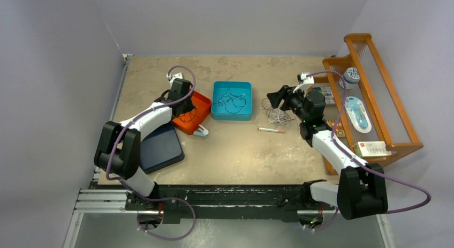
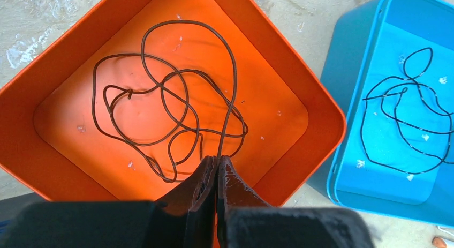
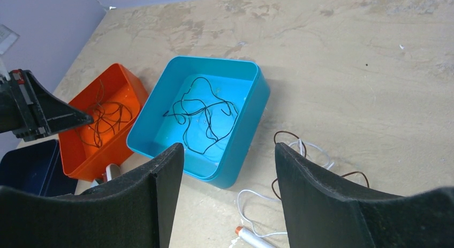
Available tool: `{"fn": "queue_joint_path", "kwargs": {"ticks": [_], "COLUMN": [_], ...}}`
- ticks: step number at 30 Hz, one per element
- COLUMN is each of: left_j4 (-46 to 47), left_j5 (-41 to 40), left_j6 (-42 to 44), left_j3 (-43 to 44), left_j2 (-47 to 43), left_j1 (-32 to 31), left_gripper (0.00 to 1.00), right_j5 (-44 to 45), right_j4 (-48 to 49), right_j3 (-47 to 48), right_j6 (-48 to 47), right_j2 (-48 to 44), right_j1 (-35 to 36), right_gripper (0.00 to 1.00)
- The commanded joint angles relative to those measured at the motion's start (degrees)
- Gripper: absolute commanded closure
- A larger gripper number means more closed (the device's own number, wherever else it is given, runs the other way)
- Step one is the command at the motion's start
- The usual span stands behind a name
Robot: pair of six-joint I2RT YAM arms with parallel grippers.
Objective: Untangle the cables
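From where I stand, the job looks well past halfway. One brown cable [image 2: 170, 100] lies by itself in loose loops inside the orange tray [image 2: 300, 82], and a black cable [image 3: 203, 111] lies the same way in the blue tray [image 3: 249, 125] beside it. Each has a tray to itself, with no other wire mixed in.

What is left is the small tangle [image 1: 275, 115] on the counter [image 1: 241, 151], just right of the blue tray. It is whitish strands with at least one brown loop caught among them, and a pen [image 1: 272, 130] lies just in front of it.

The left hand [image 2: 217, 159] hangs over the left side of the orange tray with its fingers pressed together. A strand of the brown cable runs right up to the tips, but I cannot tell whether it is pinched there or only passes beneath.

The right hand [image 3: 229, 151] sits above the tangle with its fingers spread wide and nothing between them. I would judge it is about to go for those last wires, which have yet to be parted.
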Motion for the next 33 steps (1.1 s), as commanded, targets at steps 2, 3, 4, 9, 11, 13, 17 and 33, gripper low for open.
{"fn": "queue_joint_path", "kwargs": {"ticks": [2, 3, 4, 9, 11, 13, 17, 33], "left_j4": [4.32, 4.64, 5.51, 10.26, 10.18, 9.94, 9.58, 2.82], "left_j5": [-2.53, -2.76, -2.88, -1.15, -1.06, -0.74, 0.38, -4.98], "left_j6": [-1.55, -1.75, -2.06, -3.49, -3.31, -2.87, -2.80, -3.34], "left_j3": [0.09, 0.38, 0.47, 1.57, 3.16, 4.68, 6.15, 3.52], "left_j2": [3.18, 4.09, 4.71, 8.14, 10.45, 11.99, 11.56, -3.78], "left_j1": [0.27, 0.58, 0.89, 1.22, 1.30, 1.38, 1.38, 1.42], "left_gripper": [1.00, 1.00, 0.99, 0.92, 0.91, 0.89, 0.77, 0.34], "right_j5": [-1.76, -1.84, -1.85, -1.85, -1.81, -1.62, -1.02, 2.01], "right_j4": [3.23, 3.08, 3.01, 1.80, 1.31, 0.85, 0.42, 0.31], "right_j3": [0.77, 0.90, 1.00, 1.42, 1.61, 1.74, 1.51, 1.12], "right_j6": [0.94, 0.95, 0.93, 0.50, 0.22, 0.08, 0.07, 0.10], "right_j2": [0.44, 0.52, 0.59, 0.20, 0.01, -0.33, -1.11, -2.64], "right_j1": [-0.12, -0.10, -0.10, -0.10, -0.10, -0.10, -0.10, -0.10], "right_gripper": [0.34, 0.34, 0.35, 0.34, 0.35, 0.34, 0.34, 0.34]}}
